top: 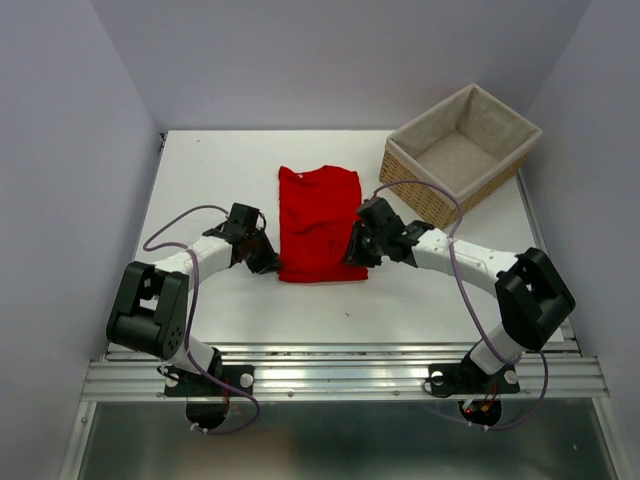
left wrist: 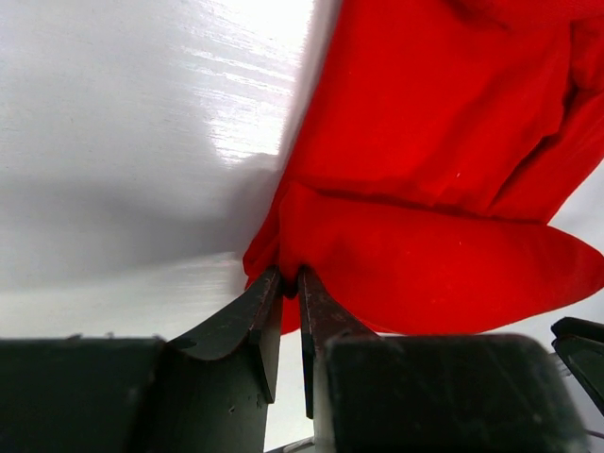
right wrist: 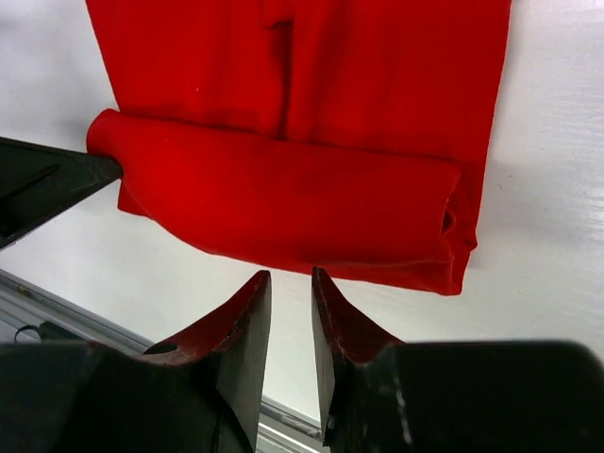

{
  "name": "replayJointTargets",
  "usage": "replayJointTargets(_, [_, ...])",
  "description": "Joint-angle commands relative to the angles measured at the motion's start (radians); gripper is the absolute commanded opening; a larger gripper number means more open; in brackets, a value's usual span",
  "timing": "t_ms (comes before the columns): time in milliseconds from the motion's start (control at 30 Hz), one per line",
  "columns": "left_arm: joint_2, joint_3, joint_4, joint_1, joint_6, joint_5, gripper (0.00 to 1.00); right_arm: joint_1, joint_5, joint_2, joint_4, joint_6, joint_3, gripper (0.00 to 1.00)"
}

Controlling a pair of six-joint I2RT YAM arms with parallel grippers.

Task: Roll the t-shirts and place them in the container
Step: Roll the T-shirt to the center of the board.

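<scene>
Left jaws: pressed together on a near corner of the red t-shirt [left wrist: 425, 170], a pinch of cloth caught between my tips, low over the worktop [left wrist: 113, 123].
Right jaws: a narrow gap between them with only bare white worktop showing in it; I hold nothing on this side.
Cloth at my left jaws: from the pinched corner the fabric swells out to the right as a rounded fold, with more of the shirt bunched above it.
Cloth at my right jaws: a short roll [right wrist: 283, 203] of the shirt's near end lies crosswise just beyond my tips, apart from them. A thin strip of flat cloth shows under its near side.
Far end of the roll, in the right wrist view: the dark tip of my left arm [right wrist: 42, 189] meets the roll's left end.
Shirt as a whole: from above, the red t-shirt lies as a narrow folded panel in the middle of the worktop, running away from me. Its near edge sits between my two arms.
Further out: a wicker basket [top: 420, 190] with a pale cloth lining stands at the far right corner, just beside the shirt's far right part.
</scene>
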Motion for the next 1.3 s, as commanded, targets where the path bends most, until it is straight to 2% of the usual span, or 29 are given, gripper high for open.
replayJointTargets(0, [-0.008,0.032,0.012,0.008,0.006,-0.012,0.23,0.000,-0.006,0.023,0.053,-0.007,0.034,0.30])
replayJointTargets(133, [-0.007,0.031,0.015,0.008,0.004,-0.012,0.23,0.000,-0.002,0.055,0.055,-0.006,0.049,0.30])
replayJointTargets(267, [-0.007,0.038,0.015,0.008,0.012,-0.012,0.25,0.000,0.079,0.094,0.053,0.005,0.061,0.30])
replayJointTargets(467, [-0.047,0.069,-0.030,0.008,0.041,-0.053,0.46,0.000,0.150,0.152,0.053,0.019,0.100,0.30])
replayJointTargets(567, [-0.114,0.092,-0.079,0.008,0.053,-0.104,0.55,0.000,0.163,0.166,0.055,0.022,0.115,0.30])
replayJointTargets(733, [-0.205,0.106,-0.112,0.008,0.058,-0.170,0.56,0.000,0.192,0.178,0.055,0.024,0.127,0.31])
replayJointTargets(833, [-0.235,0.104,-0.111,0.003,0.061,-0.147,0.54,0.000,0.193,0.198,0.053,0.022,0.136,0.31])
replayJointTargets(933, [-0.240,0.101,-0.094,-0.012,0.064,-0.101,0.48,0.000,0.186,0.215,0.053,0.025,0.138,0.30])
replayJointTargets(1267, [-0.173,0.064,0.052,-0.067,0.030,0.042,0.15,0.000,0.198,0.212,0.053,0.033,0.117,0.30])
